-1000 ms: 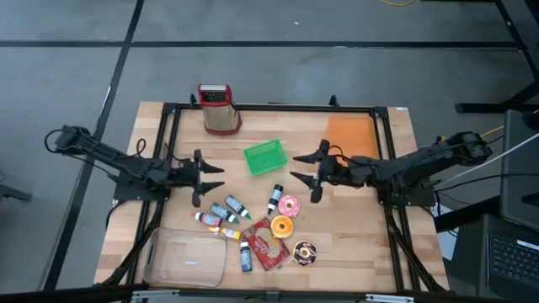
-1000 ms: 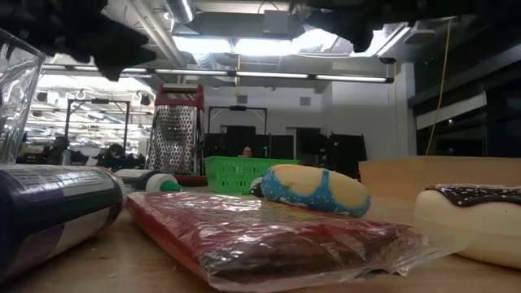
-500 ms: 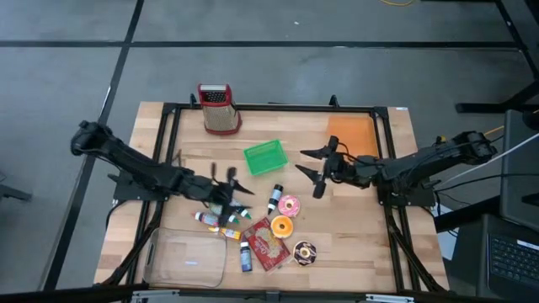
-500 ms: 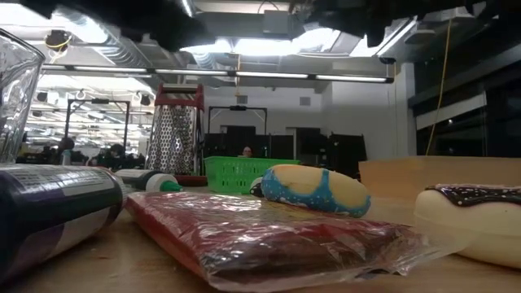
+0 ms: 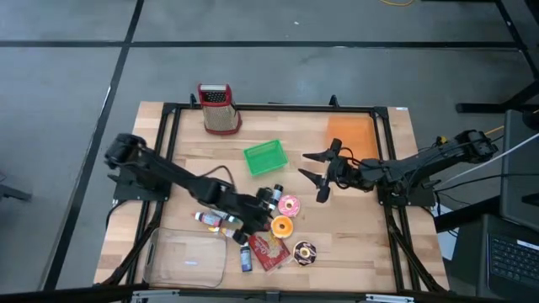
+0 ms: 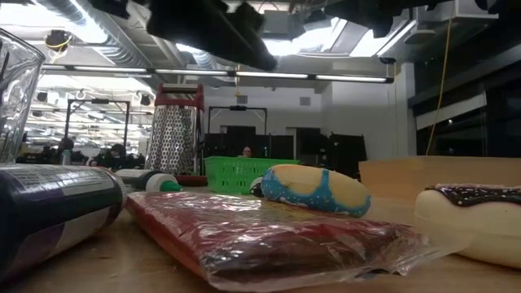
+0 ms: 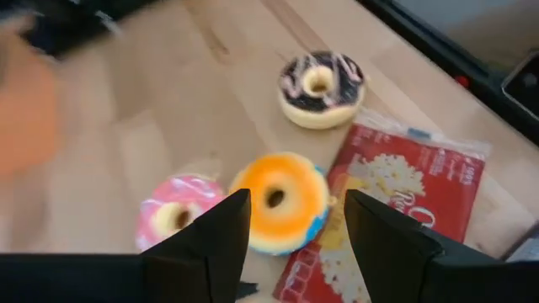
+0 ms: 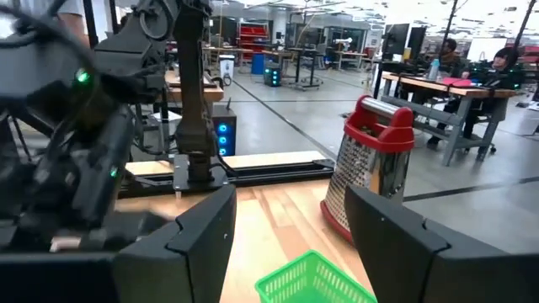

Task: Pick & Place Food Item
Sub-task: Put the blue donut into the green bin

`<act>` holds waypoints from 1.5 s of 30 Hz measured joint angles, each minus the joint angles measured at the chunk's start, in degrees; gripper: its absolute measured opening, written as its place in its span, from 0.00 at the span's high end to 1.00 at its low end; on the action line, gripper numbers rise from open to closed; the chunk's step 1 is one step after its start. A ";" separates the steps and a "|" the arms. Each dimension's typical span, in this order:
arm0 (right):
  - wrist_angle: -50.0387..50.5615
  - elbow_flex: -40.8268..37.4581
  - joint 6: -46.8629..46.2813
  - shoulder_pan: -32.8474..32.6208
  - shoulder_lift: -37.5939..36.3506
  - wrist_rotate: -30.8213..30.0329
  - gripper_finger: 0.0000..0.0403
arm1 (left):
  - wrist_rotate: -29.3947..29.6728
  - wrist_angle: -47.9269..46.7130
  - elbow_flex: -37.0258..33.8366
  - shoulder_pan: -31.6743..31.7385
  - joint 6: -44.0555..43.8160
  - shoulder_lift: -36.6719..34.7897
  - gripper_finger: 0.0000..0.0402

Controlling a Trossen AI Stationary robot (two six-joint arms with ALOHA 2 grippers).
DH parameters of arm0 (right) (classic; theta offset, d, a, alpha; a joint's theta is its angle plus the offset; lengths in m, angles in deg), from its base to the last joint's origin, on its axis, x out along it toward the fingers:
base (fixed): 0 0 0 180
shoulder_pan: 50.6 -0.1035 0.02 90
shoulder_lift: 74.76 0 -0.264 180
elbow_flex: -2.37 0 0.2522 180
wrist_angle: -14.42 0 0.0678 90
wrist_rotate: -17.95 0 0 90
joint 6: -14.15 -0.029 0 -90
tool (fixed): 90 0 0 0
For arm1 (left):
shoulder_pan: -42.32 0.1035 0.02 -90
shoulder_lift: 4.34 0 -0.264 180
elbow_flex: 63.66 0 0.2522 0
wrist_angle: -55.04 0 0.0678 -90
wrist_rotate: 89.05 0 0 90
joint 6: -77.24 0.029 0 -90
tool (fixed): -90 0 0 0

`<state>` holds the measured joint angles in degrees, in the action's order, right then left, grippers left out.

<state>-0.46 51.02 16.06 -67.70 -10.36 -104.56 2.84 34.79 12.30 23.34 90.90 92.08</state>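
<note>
Your pale wooden worktop (image 5: 362,223) carries everything. Red popcorn packet in clear plastic (image 5: 269,246) lies near front edge. Left hand (image 5: 259,220) hovers over bottles and packet, fingers apart, empty. Right hand (image 5: 313,167) waits beside green mesh basket (image 5: 265,157), fingers apart. Orange-iced ring doughnut (image 7: 278,201) sits touching packet, just beside pink-iced doughnut (image 7: 173,220).

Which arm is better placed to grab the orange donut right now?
Left. The left gripper, open, hangs right beside the orange donut, while the right gripper waits open, farther off near the green basket.
</note>
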 joint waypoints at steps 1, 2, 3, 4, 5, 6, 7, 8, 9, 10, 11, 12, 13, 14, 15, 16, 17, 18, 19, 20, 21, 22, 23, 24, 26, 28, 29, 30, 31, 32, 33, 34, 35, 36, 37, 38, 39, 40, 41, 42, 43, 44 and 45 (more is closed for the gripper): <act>0.00 0.00 -0.02 0.00 0.00 0.00 0.44 | -0.81 -0.90 1.45 0.10 0.56 1.57 0.53; 0.00 0.00 0.00 0.00 0.00 0.02 0.44 | -1.37 -1.93 2.71 0.10 1.50 2.95 0.53; 0.00 0.00 0.03 0.00 0.00 0.02 0.44 | -1.94 -3.12 4.06 0.12 2.34 4.25 0.53; 0.00 0.00 0.05 0.00 0.00 -0.04 0.44 | -2.28 -4.08 5.55 0.12 3.04 5.68 0.53; 0.00 0.00 0.07 0.00 0.00 -0.07 0.44 | -2.71 -5.00 6.82 0.10 3.60 6.77 0.53; 0.02 0.00 0.12 0.00 0.00 -0.37 0.44 | -3.04 -6.24 7.97 0.10 4.18 7.86 0.53; 0.45 0.00 0.39 -0.06 -0.01 -1.70 0.44 | -3.12 -7.03 9.11 0.10 4.62 8.97 0.53; 1.87 0.00 0.50 -0.28 -0.20 -3.85 0.44 | -3.11 -7.61 9.92 0.08 5.04 9.91 0.53; 4.74 0.00 0.40 -0.58 -0.79 -6.17 0.44 | -3.12 -8.50 10.42 0.07 5.34 10.45 0.53; 8.39 0.00 -0.35 -0.92 -1.50 -8.32 0.44 | -3.10 -9.06 10.78 0.09 5.53 10.83 0.53; 12.40 0.00 -1.85 -1.31 -2.37 -10.13 0.44 | -3.08 -8.63 11.03 0.17 5.54 11.07 0.53; 16.48 -0.10 -3.75 -1.85 -3.36 -11.61 0.44 | -3.08 -8.32 11.10 0.32 5.57 11.12 0.53; 19.35 -0.49 -5.66 -2.49 -4.39 -12.32 0.44 | -3.08 -8.43 11.10 0.41 5.55 11.12 0.53; 20.62 -1.34 -7.01 -3.25 -5.63 -12.62 0.44 | -3.08 -8.37 11.10 0.58 5.37 11.13 0.53; 20.58 -2.69 -7.48 -4.09 -7.12 -13.12 0.44 | -3.08 -8.35 11.10 0.79 5.26 11.16 0.53; 19.80 -4.26 -7.67 -5.00 -8.57 -13.61 0.44 | -3.06 -8.25 11.10 0.86 5.17 11.17 0.53; 18.67 -5.94 -7.70 -6.05 -10.12 -14.34 0.44 | -3.06 -7.87 11.10 0.93 5.17 11.17 0.53; 17.39 -7.86 -7.69 -7.09 -12.13 -15.23 0.44 | -3.06 -7.39 11.10 1.05 5.17 11.17 0.53; 15.30 -9.67 -7.53 -8.00 -14.14 -16.01 0.44 | -3.13 -6.97 11.10 1.15 5.16 11.17 0.53; 12.93 -11.19 -7.14 -8.82 -15.92 -16.11 0.44 | -3.26 -6.70 11.10 1.26 5.17 11.17 0.53; 10.90 -12.85 -6.52 -9.59 -17.98 -16.13 0.44 | -3.36 -6.64 11.10 1.36 5.15 11.17 0.53; 9.43 -14.26 -5.89 -10.22 -19.89 -16.13 0.44 | -3.37 -6.64 11.10 1.52 5.15 11.17 0.53; 7.84 -15.24 -5.46 -10.71 -21.45 -16.11 0.44 | -3.41 -6.64 11.10 1.63 5.15 11.25 0.53; 6.47 -15.98 -4.99 -11.09 -22.83 -16.11 0.44 | -3.50 -6.67 11.10 1.80 5.16 11.37 0.53; 6.26 -16.89 -4.41 -11.65 -25.10 -16.15 0.44 | -4.35 -6.97 11.10 2.13 5.15 11.95 0.53; 6.34 -17.07 -4.33 -12.02 -25.90 -16.15 0.44 | -6.11 -7.05 11.10 2.37 5.13 12.99 0.53; 6.32 -17.07 -4.12 -12.18 -26.03 -16.13 0.44 | -6.70 -7.18 11.08 2.36 5.10 13.63 0.53; 6.32 -17.07 -3.86 -12.30 -26.03 -16.09 0.44 | -7.17 -7.05 11.19 2.33 5.09 14.31 0.53; 6.66 -17.07 -3.52 -12.41 -26.01 -16.11 0.44 | -7.35 -7.29 11.38 2.30 5.10 14.91 0.53; 7.12 -17.09 -3.32 -12.41 -25.99 -16.11 0.44 | -7.47 -7.77 11.63 2.24 5.09 15.65 0.53; 7.27 -17.09 -3.33 -12.41 -25.92 -16.13 0.44 | -7.83 -7.59 12.13 2.23 5.11 16.55 0.53; 7.44 -17.09 -3.36 -12.41 -25.87 -16.13 0.44 | -7.82 -7.34 12.48 2.24 5.17 17.35 0.53; 7.56 -17.09 -3.40 -12.41 -25.86 -16.12 0.44 | -7.84 -7.87 12.80 2.26 5.40 17.99 0.53; 7.51 -17.09 -3.64 -12.41 -25.86 -16.13 0.44 | -7.85 -8.01 13.39 2.26 5.75 18.69 0.53; 7.50 -17.09 -3.76 -12.41 -25.88 -16.13 0.44 | -7.72 -7.67 13.94 2.30 6.22 19.20 0.53; 7.53 -17.09 -3.84 -12.41 -25.88 -16.12 0.44 | -7.60 -7.69 14.43 2.37 6.47 19.61 0.53; 7.55 -17.09 -4.11 -12.41 -25.88 -16.13 0.44 | -7.64 -7.85 15.10 2.51 6.65 20.14 0.53; 7.63 -17.09 -4.34 -12.41 -25.86 -16.13 0.44 | -7.63 -8.00 15.64 2.63 6.69 20.55 0.53; 7.65 -17.09 -4.47 -12.41 -25.86 -16.13 0.44 | -7.64 -8.76 16.11 2.76 6.67 20.97 0.53; 7.59 -17.09 -4.48 -12.41 -25.86 -16.13 0.44 | -7.59 -9.34 16.57 2.92 6.64 21.32 0.53; 7.64 -17.09 -4.48 -12.41 -25.86 -16.13 0.44 | -7.47 -9.87 16.90 3.11 6.63 21.69 0.53; 7.63 -17.09 -4.48 -12.41 -25.86 -16.12 0.44 | -7.43 -10.26 17.05 3.33 6.61 21.99 0.53; 7.62 -17.09 -4.48 -12.41 -25.87 -16.13 0.44 | -7.43 -10.63 17.05 3.41 6.48 22.28 0.53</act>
<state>7.16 33.93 11.58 -80.12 -36.23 -120.69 -4.59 24.16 29.35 26.75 97.38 114.36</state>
